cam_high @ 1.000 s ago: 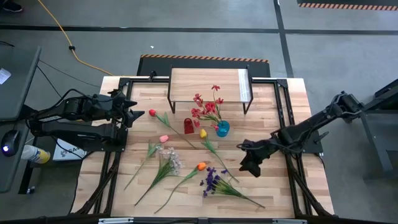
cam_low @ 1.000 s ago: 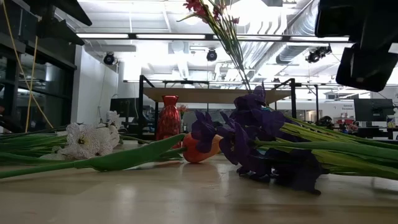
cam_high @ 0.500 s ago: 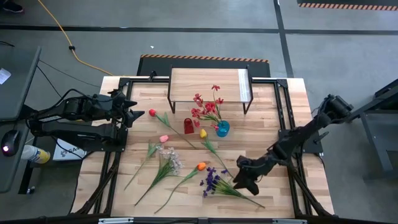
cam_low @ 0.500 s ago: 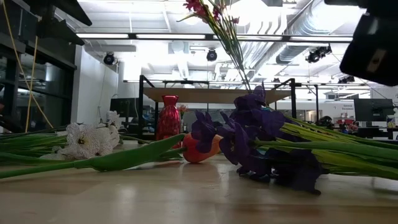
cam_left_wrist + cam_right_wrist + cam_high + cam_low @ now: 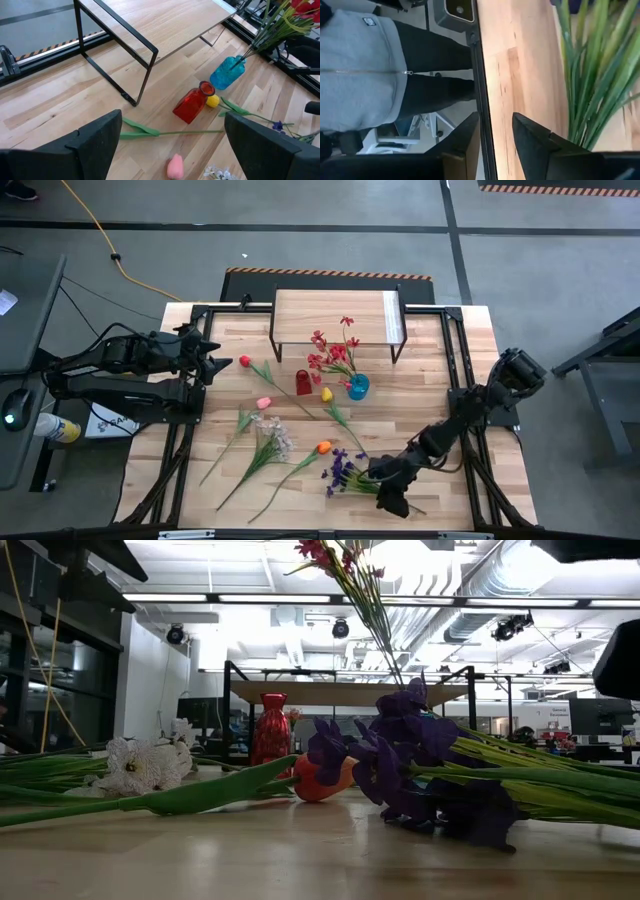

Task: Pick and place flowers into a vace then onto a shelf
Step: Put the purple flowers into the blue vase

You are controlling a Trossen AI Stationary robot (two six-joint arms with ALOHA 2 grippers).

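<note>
Plainly, these flowers are light, springy artificial stems that will bend and slide more than they resist. The purple spray (image 5: 343, 470) lies near the front edge of the bench (image 5: 440, 350), toward its right corner, with its long green leaves fanning out toward that corner. The right end effector (image 5: 388, 498) is down at the leafy end of this spray, close to the front edge. In the right wrist view its two dark fingers (image 5: 540, 142) stand narrowly parted with only bench surface and the bench edge showing between them, the green leaves just beside one finger, so it grasps nothing that can be seen.

The sensible place to take hold, I judge, is low on the bundled stalks, where several stems lie together and give some stiffness. A pinch on the soft blossoms or a single thin leaf would likely slip or let the spray droop and swing. Thin stems lying flat on smooth wood may also skid away from closing fingers.

The left end effector (image 5: 172, 145) waits near the left edge of the bench, fingers spread wide and released. Other flowers lie scattered across the middle of the bench. A red spray (image 5: 333, 350) already stands in the blue vase (image 5: 358, 387), in front of the shelf (image 5: 330, 315), beside a red vase (image 5: 303, 382).
</note>
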